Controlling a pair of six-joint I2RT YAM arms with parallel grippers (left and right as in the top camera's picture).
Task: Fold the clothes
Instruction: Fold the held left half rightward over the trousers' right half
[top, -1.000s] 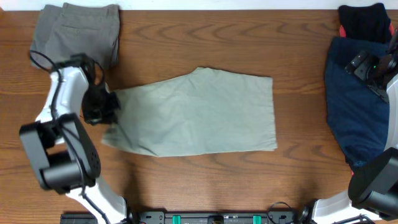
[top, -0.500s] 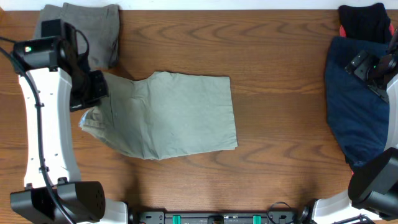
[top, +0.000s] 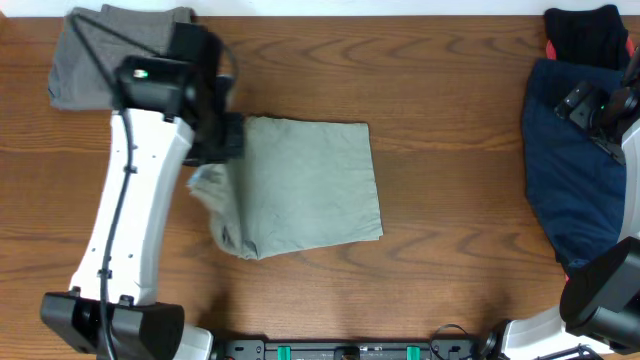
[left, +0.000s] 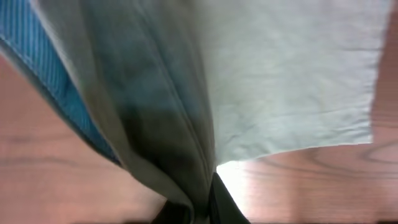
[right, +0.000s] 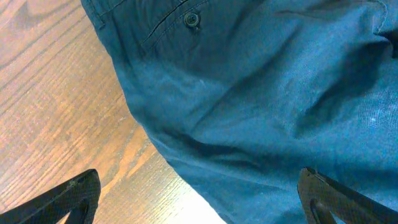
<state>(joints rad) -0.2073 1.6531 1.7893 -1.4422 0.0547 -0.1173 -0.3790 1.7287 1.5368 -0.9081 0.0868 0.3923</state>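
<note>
The pale khaki shorts lie in the middle of the table, their left end lifted and carried over toward the right. My left gripper is shut on that lifted edge of the shorts, which hangs from the jaws in the left wrist view. A navy-blue garment lies at the right edge, and my right gripper hovers open above it. In the right wrist view the navy garment fills only part of the frame between the wide-apart fingers.
Folded grey shorts sit at the far left corner, partly under my left arm. A black garment with a bit of red lies at the far right corner. Bare wood table surrounds the khaki shorts.
My left gripper has swung from the left side up and rightward, pulling the shorts' left end with it. The shorts slid left and now look narrower. The right arm has not moved.
</note>
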